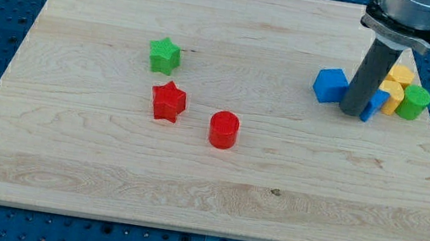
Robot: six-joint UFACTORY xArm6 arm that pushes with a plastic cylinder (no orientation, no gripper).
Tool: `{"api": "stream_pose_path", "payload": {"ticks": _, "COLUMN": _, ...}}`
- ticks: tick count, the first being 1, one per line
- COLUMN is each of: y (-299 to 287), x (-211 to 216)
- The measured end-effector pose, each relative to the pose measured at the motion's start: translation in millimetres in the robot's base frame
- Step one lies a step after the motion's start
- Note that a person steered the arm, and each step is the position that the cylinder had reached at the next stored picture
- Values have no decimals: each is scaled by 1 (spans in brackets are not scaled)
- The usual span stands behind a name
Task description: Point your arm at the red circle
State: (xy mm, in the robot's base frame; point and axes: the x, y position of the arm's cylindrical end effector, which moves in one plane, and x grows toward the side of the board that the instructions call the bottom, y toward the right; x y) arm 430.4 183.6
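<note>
The red circle (pixel 223 129) is a short red cylinder standing near the middle of the wooden board (pixel 105 172). A red star (pixel 168 102) lies just to its left and a green star (pixel 164 56) above that. My rod comes down at the view's upper right; my tip (pixel 354 112) rests on the board just right of a blue cube (pixel 330 85), far to the right of the red circle. A second blue block (pixel 376 104) is partly hidden behind the rod.
Yellow blocks (pixel 396 83) and a green cylinder (pixel 412 102) cluster right of the rod near the board's right edge. A blue perforated table (pixel 1 11) surrounds the board.
</note>
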Motion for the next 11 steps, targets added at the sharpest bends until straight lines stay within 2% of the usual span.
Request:
{"api": "stream_pose_path", "payload": {"ticks": 2, "y": -9, "x": 8}}
{"api": "stream_pose_path", "payload": {"ticks": 4, "y": -21, "x": 108}}
{"api": "stream_pose_path", "payload": {"ticks": 5, "y": -57, "x": 126}}
{"api": "stream_pose_path", "payload": {"ticks": 7, "y": -184, "x": 126}}
{"api": "stream_pose_path", "payload": {"ticks": 8, "y": -233, "x": 94}}
{"api": "stream_pose_path", "payload": {"ticks": 10, "y": -235, "x": 77}}
{"api": "stream_pose_path", "payload": {"ticks": 11, "y": -199, "x": 77}}
